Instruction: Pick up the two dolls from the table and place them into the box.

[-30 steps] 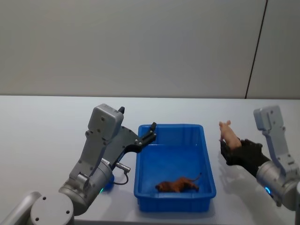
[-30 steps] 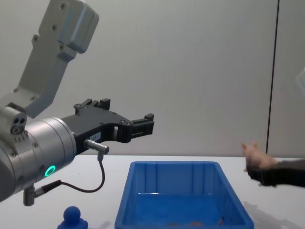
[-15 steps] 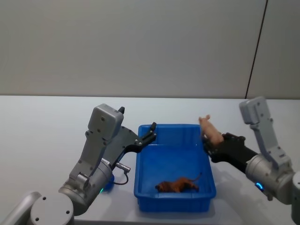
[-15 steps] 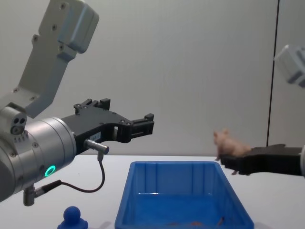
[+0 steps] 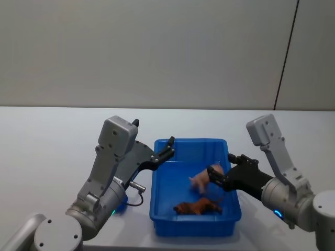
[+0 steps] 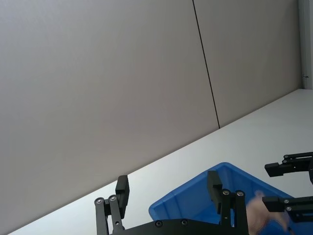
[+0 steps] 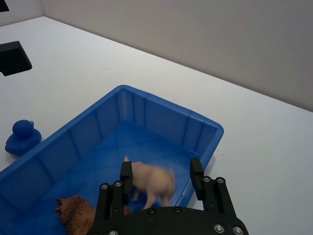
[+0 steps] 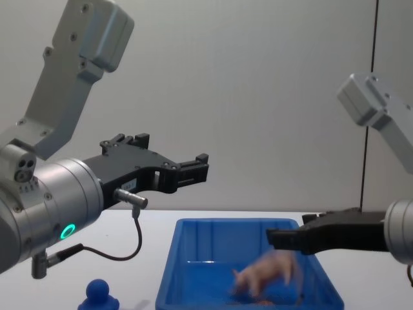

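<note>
Head view puts the right gripper (image 5: 220, 164) over the right rim of the box (image 5: 191, 140). Its jaws stand apart with nothing between them, reaching inward above the box floor. Just below and inward of it is the pink pig (image 5: 199, 180), clear of both fingers and smeared by motion, so I judge it to be dropping. The gripper is probably held inside the line of the walls so that a freed toy can only land in the box, and the sloping sides would steer it toward the middle. The brown animal (image 5: 198, 208) lies on its side on the box floor near the front wall, right under the pig's path, so the pig may come down against it. The left gripper (image 5: 170, 146) hangs over the box's far left corner, its jaws apart and empty, raised above the rim. That looks like an idle pose that leaves the inside free for the other arm. A small blue figure (image 8: 98, 294) stands on the table (image 5: 52, 136) just beside the box's left wall, toward the table's front edge and outside the box. With the pig and the brown animal counted, the two dolls look almost delivered. No brand or readable writing appears on the toys, the box or the arms.
</note>
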Robot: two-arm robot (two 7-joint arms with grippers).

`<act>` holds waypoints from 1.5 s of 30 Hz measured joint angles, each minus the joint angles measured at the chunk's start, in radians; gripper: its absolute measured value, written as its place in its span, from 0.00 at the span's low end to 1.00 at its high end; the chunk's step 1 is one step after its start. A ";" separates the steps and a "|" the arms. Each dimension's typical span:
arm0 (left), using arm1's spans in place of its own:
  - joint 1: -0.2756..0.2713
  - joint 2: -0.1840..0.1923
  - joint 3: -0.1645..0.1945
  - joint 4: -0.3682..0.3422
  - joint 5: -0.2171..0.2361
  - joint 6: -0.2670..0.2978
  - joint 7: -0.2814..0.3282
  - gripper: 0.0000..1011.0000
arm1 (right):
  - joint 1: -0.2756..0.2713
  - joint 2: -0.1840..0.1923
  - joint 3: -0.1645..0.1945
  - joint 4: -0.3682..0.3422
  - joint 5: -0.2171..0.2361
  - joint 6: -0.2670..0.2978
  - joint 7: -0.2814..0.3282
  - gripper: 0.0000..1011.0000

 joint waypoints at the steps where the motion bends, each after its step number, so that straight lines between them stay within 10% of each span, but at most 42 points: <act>1: 0.000 0.000 0.000 0.000 0.000 0.000 0.000 0.99 | -0.001 0.000 -0.001 0.000 0.000 -0.001 0.001 0.69; 11: 0.000 0.000 0.000 0.000 0.000 0.000 0.000 0.99 | -0.016 0.016 0.014 -0.008 0.025 -0.052 -0.005 0.99; 45: 0.057 0.042 -0.006 -0.074 -0.004 0.052 0.037 0.99 | -0.003 0.082 0.088 0.072 0.061 -0.195 -0.001 0.99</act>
